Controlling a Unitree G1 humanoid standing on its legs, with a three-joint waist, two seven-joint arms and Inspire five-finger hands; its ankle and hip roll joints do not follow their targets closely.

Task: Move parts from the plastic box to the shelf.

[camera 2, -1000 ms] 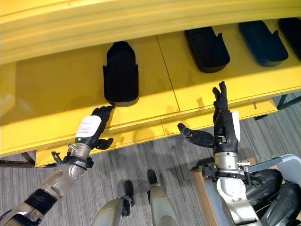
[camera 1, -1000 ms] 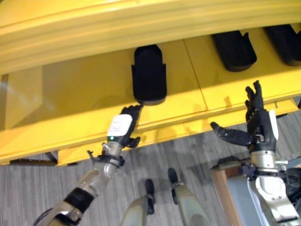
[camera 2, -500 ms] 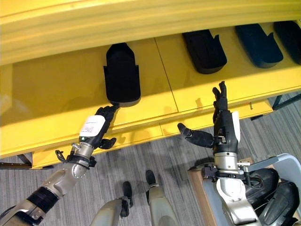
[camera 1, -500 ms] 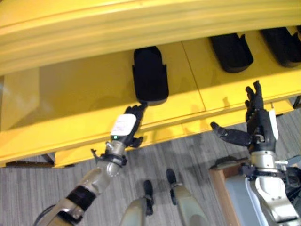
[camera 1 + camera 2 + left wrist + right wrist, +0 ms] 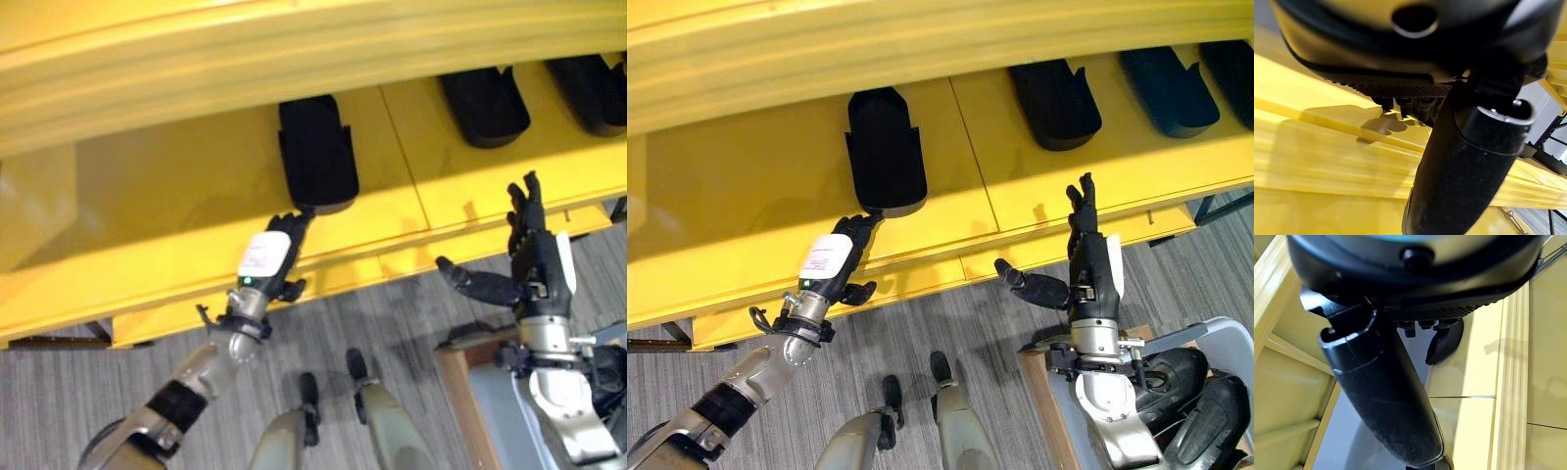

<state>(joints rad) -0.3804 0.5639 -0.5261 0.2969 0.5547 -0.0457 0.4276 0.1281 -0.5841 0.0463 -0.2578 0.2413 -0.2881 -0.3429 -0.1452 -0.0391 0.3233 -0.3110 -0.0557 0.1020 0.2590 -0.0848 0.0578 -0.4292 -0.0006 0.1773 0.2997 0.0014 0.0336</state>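
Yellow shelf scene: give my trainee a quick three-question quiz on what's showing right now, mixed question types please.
1. True or false: the left hand has its fingers curled round the black moulded plastic part.
2. Multiple choice: the right hand is A) holding a part, B) open and empty before the yellow metal shelf, C) resting inside the box.
3. Fill in: the left hand's fingertips reach the near ___ of the black part.

Key: 1 false, its straight fingers only meet the part's near end. 2 B. 3 end.
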